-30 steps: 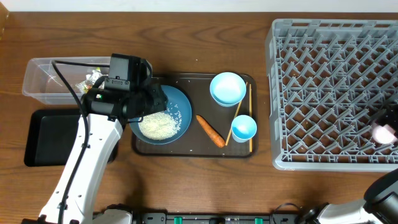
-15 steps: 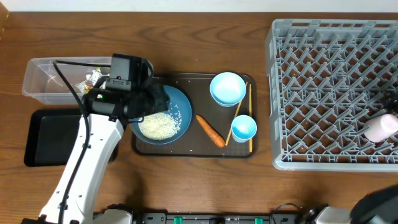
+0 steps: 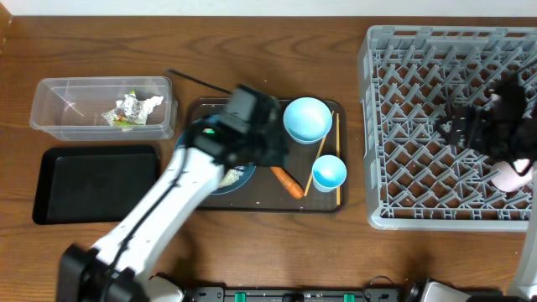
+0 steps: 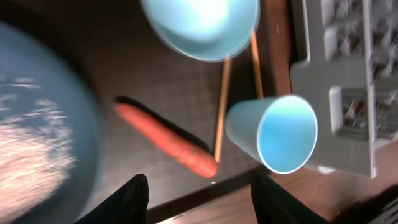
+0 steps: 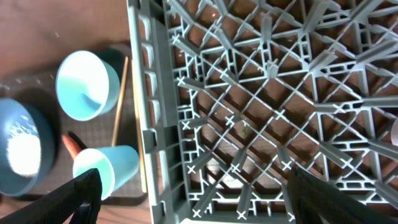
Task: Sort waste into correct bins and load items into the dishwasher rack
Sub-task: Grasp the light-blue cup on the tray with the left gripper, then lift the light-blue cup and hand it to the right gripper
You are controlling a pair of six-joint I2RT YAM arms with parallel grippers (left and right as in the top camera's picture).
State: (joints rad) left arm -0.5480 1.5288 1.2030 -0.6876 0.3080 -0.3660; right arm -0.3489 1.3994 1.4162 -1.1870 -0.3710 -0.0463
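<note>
Your clear tub (image 3: 59, 105) holds the crumpled foil (image 3: 134, 107), and the black tray (image 3: 96, 180) lies just in front of it. On the brown serving tray (image 3: 252, 201), the dark blue plate (image 4: 62, 81) carries the rice heap (image 4: 31, 155). The carrot (image 4: 165, 140) lies on the tray floor between the plate and the light blue cup (image 4: 277, 134). The pale blue bowl (image 4: 199, 25) sits at the tray's back, with the chopsticks (image 4: 222, 106) running beside the cup. The pinkish-white cup (image 3: 512, 176) is inside the rack (image 3: 403, 126), near its right edge. Your left pincer (image 4: 202, 205) hovers near the carrot, fingers apart, gripping nothing. Your right pincer (image 5: 193, 186) hangs over the rack, spread wide and empty. The table (image 3: 252, 50) is brown wood.
</note>
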